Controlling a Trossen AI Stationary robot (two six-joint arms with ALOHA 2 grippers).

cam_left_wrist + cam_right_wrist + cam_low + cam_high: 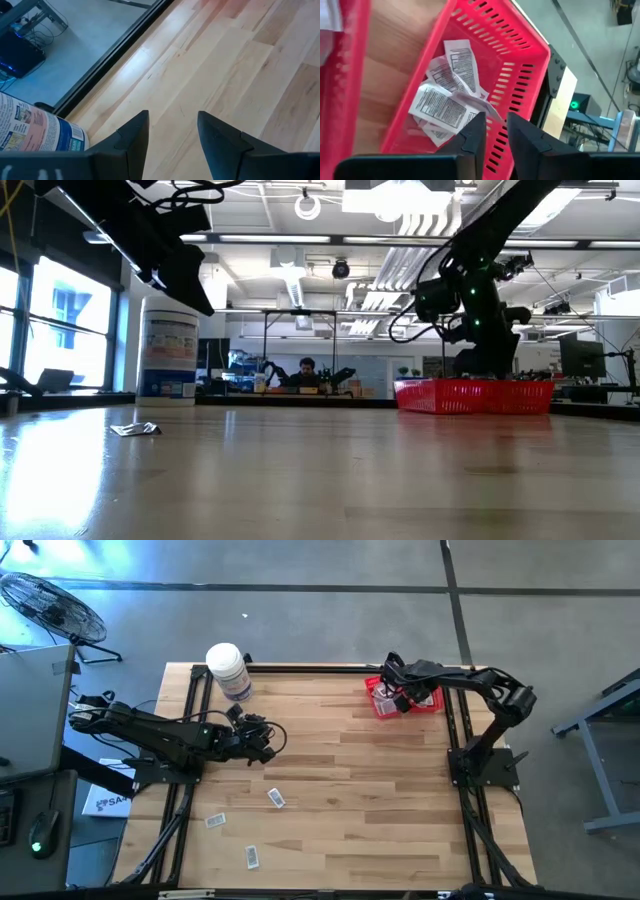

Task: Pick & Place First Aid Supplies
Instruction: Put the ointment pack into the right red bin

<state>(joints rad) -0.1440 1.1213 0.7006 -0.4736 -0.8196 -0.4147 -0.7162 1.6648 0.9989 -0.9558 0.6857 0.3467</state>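
Note:
A red mesh basket (378, 710) stands at the table's far right and holds several white printed packets (445, 105). My right gripper (496, 125) hangs over it, slanting down, its fingers a little apart; one packet's corner (489, 109) lies just off the fingertips. Three more packets lie flat on the near left of the table (277, 798) (214, 821) (253, 857). My left gripper (172, 125) waits open above the bare wood at the left (266, 743), with nothing between its fingers. My right gripper stands over the packets in the basket with a gap between its fingers. The topmost packet's corner (489, 109) reaches up to the fingertips; whether they touch it I cannot tell.
A large white bottle (230, 670) with a printed label stands at the far left, close behind my left gripper. A black frame (300, 668) runs along the table's edges. Bare wood lies between the two arms in the middle of the table.

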